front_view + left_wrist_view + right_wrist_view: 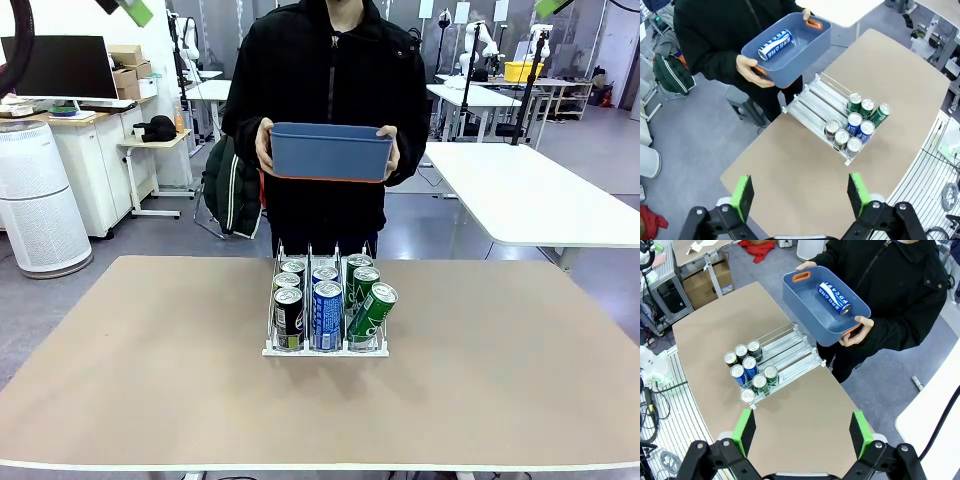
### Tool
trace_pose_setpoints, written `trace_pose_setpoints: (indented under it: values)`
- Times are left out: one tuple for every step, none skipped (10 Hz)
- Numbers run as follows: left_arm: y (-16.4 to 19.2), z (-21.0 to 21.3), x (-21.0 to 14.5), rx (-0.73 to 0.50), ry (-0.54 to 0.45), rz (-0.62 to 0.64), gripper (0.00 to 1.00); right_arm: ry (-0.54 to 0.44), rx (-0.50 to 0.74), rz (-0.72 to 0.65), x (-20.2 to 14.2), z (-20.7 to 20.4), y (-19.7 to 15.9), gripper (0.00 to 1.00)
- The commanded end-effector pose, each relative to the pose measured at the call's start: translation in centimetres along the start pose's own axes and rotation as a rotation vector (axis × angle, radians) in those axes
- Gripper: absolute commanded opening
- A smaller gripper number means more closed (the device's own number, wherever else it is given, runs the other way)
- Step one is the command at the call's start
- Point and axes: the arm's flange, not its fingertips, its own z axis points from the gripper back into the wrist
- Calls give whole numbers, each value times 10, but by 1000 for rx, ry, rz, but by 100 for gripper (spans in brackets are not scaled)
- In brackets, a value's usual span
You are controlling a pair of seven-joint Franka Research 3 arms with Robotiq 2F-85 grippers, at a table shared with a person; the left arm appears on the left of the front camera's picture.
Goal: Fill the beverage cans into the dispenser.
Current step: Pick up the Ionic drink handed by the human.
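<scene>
The rack [325, 349] stood mid-desk [150, 380], and eight cans [327, 305] crowded its near end across three lanes, the green can [372, 310] at the rack's front right corner leaning tilted. Beyond the rack's far end a person [330, 80] held a blue bin [330, 152] with one blue can [774, 44] lying on its side inside. High above the rack, the robot's left hand [800, 187] and right hand [802, 425] hung spread wide, grasping nothing.
</scene>
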Motion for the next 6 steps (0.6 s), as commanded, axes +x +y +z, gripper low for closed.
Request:
trace_pose_setpoints:
  values:
    - [6,0,-2,-39,-12,-10,100,6,1,-5,-1,-1,3,100]
    - [3,1,-4,-41,-18,-2,100,6,1,-5,-1,-1,3,100]
    - [3,2,-5,-43,-21,-5,100,6,1,-5,-1,-1,3,100]
    - [2,2,1,-9,-12,9,100,6,1,-5,-1,-1,3,100]
    - [2,2,1,-9,-12,9,100,6,1,-5,-1,-1,3,100]
    - [2,2,1,-9,-12,9,100,6,1,-5,-1,-1,3,100]
